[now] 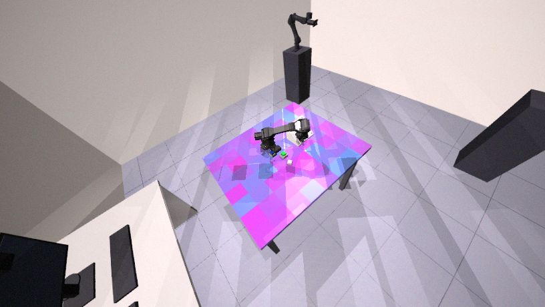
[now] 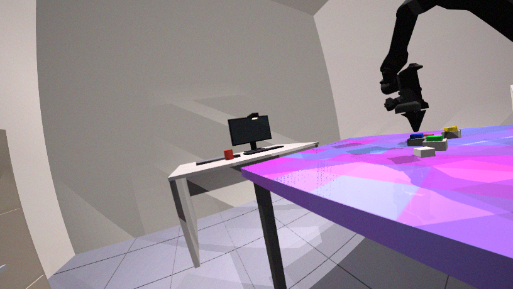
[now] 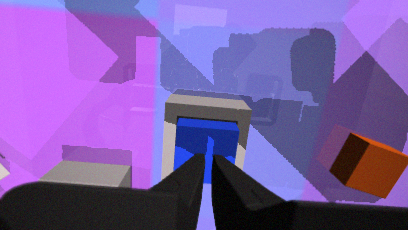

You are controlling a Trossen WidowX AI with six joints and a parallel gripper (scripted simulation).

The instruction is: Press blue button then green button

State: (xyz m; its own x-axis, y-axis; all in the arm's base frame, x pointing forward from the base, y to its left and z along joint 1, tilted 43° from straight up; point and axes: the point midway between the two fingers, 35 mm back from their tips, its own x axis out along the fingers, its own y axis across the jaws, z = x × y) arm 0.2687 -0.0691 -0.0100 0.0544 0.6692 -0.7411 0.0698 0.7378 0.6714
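Note:
The blue button (image 1: 272, 153) (image 2: 416, 136) (image 3: 207, 134) sits in a grey housing, its cap raised. The green button (image 1: 283, 153) (image 2: 434, 137) stands beside it, its cap also up; in the wrist view only part of a grey housing (image 3: 90, 172) shows at the lower left, and any cap on it is hidden. My gripper (image 2: 415, 130) (image 3: 207, 163) is shut and empty, pointing down. Its fingertips are just above the blue button, with a small gap in the exterior view, and overlap the cap in the wrist view.
An orange block (image 2: 429, 134) (image 3: 372, 165) lies near the blue button, on the right in the wrist view. A yellow button (image 2: 450, 129) stands farther back. A white block (image 1: 289, 162) (image 2: 424, 151) lies close to the green button.

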